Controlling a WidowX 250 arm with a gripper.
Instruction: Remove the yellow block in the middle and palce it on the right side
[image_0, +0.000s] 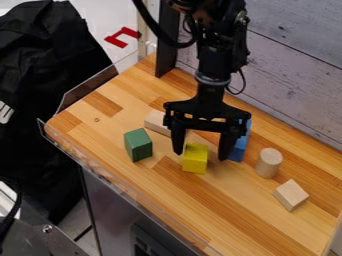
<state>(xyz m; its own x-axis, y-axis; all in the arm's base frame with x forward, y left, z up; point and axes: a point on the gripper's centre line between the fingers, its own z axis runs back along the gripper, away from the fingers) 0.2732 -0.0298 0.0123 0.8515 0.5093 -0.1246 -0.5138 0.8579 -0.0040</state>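
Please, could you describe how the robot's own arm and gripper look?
The arm is black, with jointed, bulky segments and a lighter grey ring near the wrist. Dark cables run beside it, one thick and curving, one thin. The gripper is also black, with a wide crossbar and two fingers.

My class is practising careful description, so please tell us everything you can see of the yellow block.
The yellow block is a small, plain, straight-edged box, evenly coloured, perhaps painted wood. It sits flat and upright on the wooden tabletop, between the green block and the blue block, touching neither. The open claw hangs over it, one finger towards each side. A gap shows on the picture's right; whether the nearer left finger touches it, I cannot tell.
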